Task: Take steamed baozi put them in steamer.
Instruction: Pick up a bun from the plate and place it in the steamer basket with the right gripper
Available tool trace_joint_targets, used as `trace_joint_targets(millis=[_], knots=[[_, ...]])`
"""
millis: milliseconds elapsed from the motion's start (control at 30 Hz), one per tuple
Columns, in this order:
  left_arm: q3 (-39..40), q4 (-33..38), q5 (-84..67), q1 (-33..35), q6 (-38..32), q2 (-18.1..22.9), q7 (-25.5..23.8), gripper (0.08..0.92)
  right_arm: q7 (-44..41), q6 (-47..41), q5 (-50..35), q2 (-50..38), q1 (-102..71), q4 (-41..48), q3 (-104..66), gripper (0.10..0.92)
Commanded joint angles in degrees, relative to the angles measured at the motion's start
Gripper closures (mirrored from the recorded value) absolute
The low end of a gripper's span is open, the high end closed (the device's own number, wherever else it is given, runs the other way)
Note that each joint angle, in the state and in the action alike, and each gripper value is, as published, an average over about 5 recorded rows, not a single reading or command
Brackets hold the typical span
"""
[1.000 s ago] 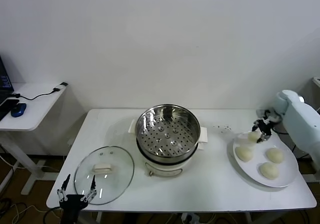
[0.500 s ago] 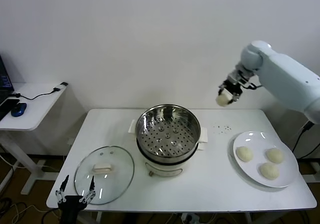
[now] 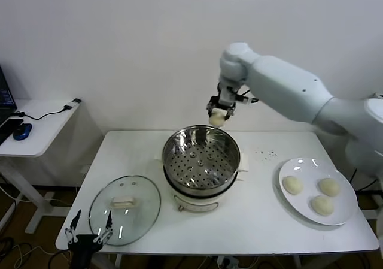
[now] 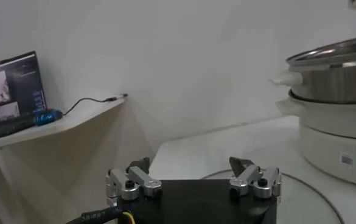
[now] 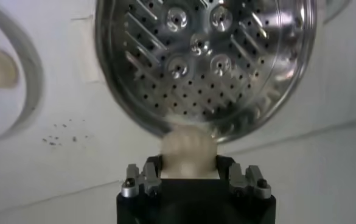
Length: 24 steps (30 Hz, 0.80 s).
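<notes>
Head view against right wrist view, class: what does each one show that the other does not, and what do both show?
Only the head view shows the whole glass lid, the left gripper waiting open at the table's front edge, the side desk, and all three baozi on the plate. Only the right wrist view shows the right gripper up close, its fingers pressed against the held baozi. Both show that baozi above the empty steamer.
</notes>
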<state>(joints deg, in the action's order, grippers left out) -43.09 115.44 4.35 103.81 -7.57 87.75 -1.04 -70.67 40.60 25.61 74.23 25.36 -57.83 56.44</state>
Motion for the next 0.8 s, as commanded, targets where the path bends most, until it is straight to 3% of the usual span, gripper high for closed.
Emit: trace_joint_targets(millis=[33,167,567,800], knots=[[-0.11,-0.06,-0.02,0.12,-0.03,-0.13,-0.01,0.177,2.15,4.30,9.31,5.63,-6.01,0.26,-0.99,0.418],[-0.07,-0.32,-0.06,0.32,-0.29,-0.11,0.05,0.177,3.36,4.88,13.21,6.45,-8.53,2.90,-2.60,0.415],[0.14,-0.80,-0.06,0.31,-0.51,-0.12,0.09,0.177,4.07,4.14,14.09,5.75,-11.64,4.22,-2.97,0.399],[0.17,-0.74,0.02,0.27,-0.50,-0.09,0.09,0.177,3.25,3.83,12.10,5.11,-10.44,3.51,-3.43,0.238]])
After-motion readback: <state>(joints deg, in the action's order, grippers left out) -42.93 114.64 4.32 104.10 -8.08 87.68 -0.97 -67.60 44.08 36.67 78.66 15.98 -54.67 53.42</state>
